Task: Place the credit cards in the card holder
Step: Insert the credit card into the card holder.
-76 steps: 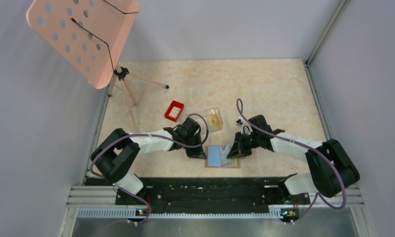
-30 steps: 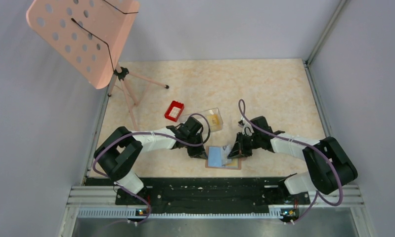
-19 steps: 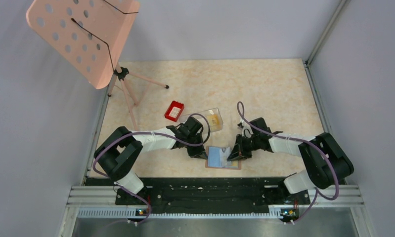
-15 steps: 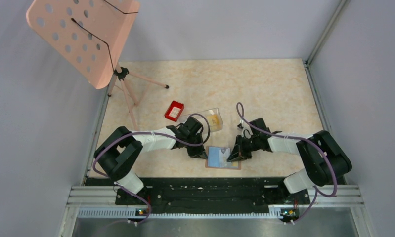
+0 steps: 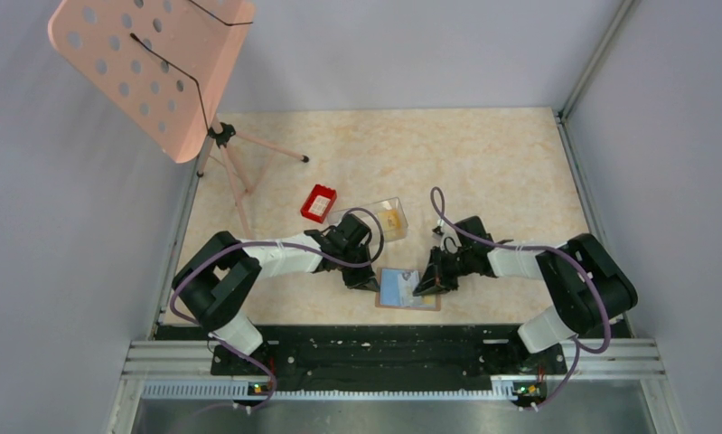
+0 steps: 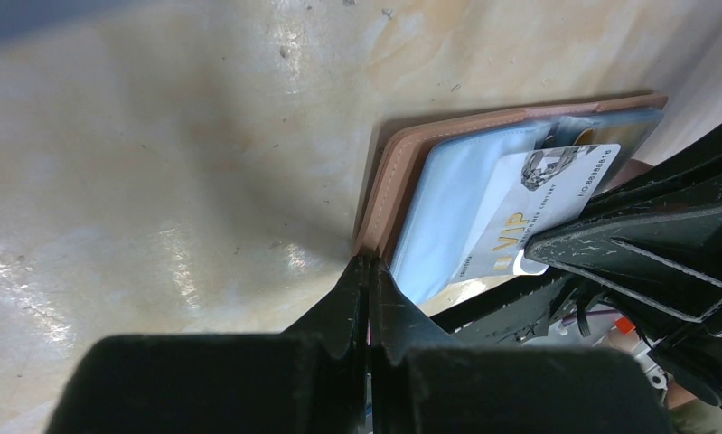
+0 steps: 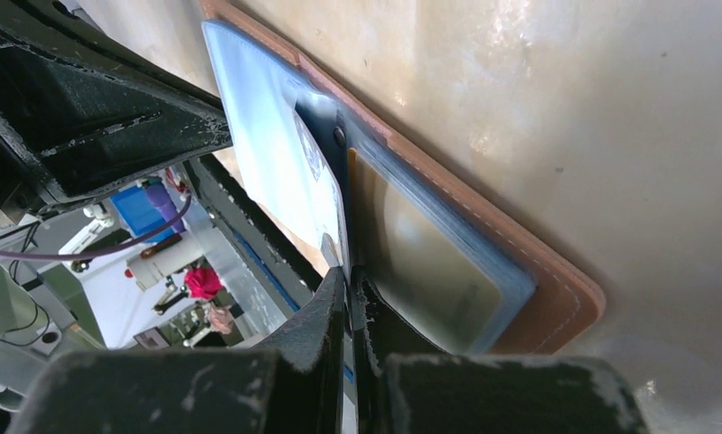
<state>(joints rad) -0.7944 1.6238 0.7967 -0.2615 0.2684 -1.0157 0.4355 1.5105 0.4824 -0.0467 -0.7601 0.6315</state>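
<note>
The card holder (image 5: pixel 393 294) lies open near the table's front edge, tan outside (image 6: pixel 402 163) and blue inside (image 7: pixel 257 117). My left gripper (image 5: pixel 368 282) is shut, its tips (image 6: pixel 368 262) pinching the holder's left edge. My right gripper (image 5: pixel 422 285) is shut on a pale whitish credit card (image 6: pixel 529 212) marked VIP. It holds the card tilted over the blue lining, and the card shows edge-on in the right wrist view (image 7: pixel 325 181) above the jaws (image 7: pixel 348 271). A yellow-orange card (image 5: pixel 391 220) lies in the clear box.
A clear plastic box (image 5: pixel 375 215) stands just behind the left gripper. A small red tray (image 5: pixel 318 202) is to its left. A pink perforated stand (image 5: pixel 158 63) on a tripod fills the far left. A black rail runs along the near edge.
My right gripper has moved a little to the left with the pale card, further over the open holder. The left gripper and the holder have not moved.
</note>
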